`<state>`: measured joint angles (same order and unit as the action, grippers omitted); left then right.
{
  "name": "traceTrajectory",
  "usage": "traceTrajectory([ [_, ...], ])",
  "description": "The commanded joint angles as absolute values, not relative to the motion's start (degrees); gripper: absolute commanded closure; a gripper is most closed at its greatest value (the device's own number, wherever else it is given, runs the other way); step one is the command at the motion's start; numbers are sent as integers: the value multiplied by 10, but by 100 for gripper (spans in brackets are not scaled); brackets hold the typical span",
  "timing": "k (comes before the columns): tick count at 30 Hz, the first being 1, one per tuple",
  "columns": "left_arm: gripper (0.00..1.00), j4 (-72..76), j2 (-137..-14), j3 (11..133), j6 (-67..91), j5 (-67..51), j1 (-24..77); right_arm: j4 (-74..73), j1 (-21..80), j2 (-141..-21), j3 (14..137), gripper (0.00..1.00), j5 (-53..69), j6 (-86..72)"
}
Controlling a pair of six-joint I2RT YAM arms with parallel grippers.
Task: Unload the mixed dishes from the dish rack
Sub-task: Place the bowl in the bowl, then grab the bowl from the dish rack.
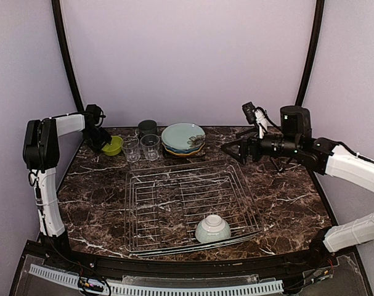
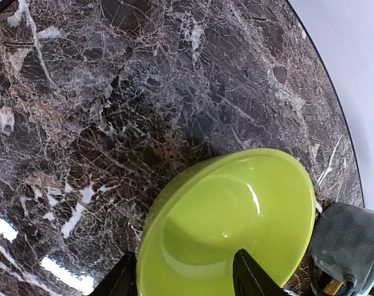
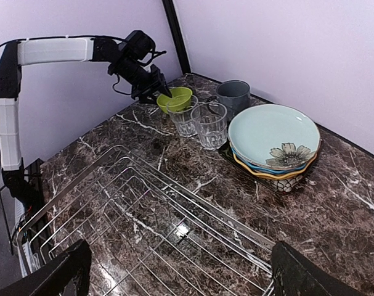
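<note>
Top view, dish rack (image 1: 174, 197): we see the silver wire rack lying flat mid-counter, reaching toward the near edge of the dark marble counter (image 1: 285, 197).
Top view, pale bowl (image 1: 212, 229): upside down inside the rack, at its near side, right of middle.
Top view, lime-green bowl (image 1: 113, 145): on the counter at the far left corner, outside the rack.
Top view, clear glasses (image 1: 150, 147): two, upright, side by side just right of the lime-green bowl; the dark grey mug (image 1: 148, 127) stands behind them by the far edge.
Top view, stack of plates (image 1: 183, 138): by the far edge, right of the glasses, with a pale teal plate on top.
Top view, left claw (image 1: 103, 140): down at the lime-green bowl.
Top view, right claw (image 1: 231, 151): in the air near the rack's far right corner.
Left wrist view, lime-green bowl (image 2: 230, 216): fills the lower frame, its glossy inside facing us, with marble around it.
Left wrist view, left claw (image 2: 185, 280): partly parted. One finger (image 2: 122, 280) is outside the bowl's rim and the other is over its inside. The wall sits between them and we see no pinch.
Right wrist view, right claw (image 3: 180, 262): spread wide, holding nothing, with rack wires (image 3: 143, 209) below.
Right wrist view, stack of plates (image 3: 274, 132): the teal top plate has a dark flower on its near rim; blue, yellow and dark patterned rims show under it.
Right wrist view, others: glasses (image 3: 209, 123), mug (image 3: 233, 95), lime-green bowl (image 3: 175, 98) and left claw (image 3: 154, 83) run toward the far left corner.
</note>
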<state>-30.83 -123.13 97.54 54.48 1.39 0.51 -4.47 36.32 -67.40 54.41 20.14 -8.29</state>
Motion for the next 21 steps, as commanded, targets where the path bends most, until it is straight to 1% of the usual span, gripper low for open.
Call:
traceTrajectory([
  [1, 41, -322, -1205, 990, 514, -25, 2, -74, 360, -652, 560, 1, 262, -24],
  [2, 38, -320, -1192, 987, 501, -27, 3, -85, 360, -651, 563, 1, 268, -16],
  [3, 31, -315, -1185, 984, 495, -23, 4, -97, 360, -652, 566, 1, 274, -7],
  [4, 29, -312, -1169, 977, 481, -21, 6, -110, 360, -654, 573, 1, 277, -3],
  [5, 23, -306, -1161, 973, 475, -12, 8, -127, 360, -657, 579, 1, 279, 9],
  [6, 21, -306, -1143, 966, 464, -10, 11, -141, 361, -664, 587, 1, 281, 19],
  [7, 15, -306, -1134, 962, 460, 9, 12, -157, 361, -669, 594, 1, 283, 26],
  [8, 13, -305, -1114, 949, 452, 17, 16, -169, 362, -673, 601, 2, 286, 33],
  [9, 8, -301, -1102, 942, 448, 35, 18, -181, 362, -677, 607, 1, 289, 39],
  [10, 6, -297, -1080, 927, 438, 42, 23, -191, 365, -681, 613, 1, 292, 45],
  [11, 3, -290, -1058, 919, 433, 59, 27, -201, 368, -686, 617, 1, 295, 51],
  [15, 1, -275, -1000, 881, 398, 100, 51, -255, 394, -709, 644, 1, 275, 65],
  [21, 1, -281, -938, 848, 384, 142, 92, -388, 477, -781, 730, 1, 153, 29],
])
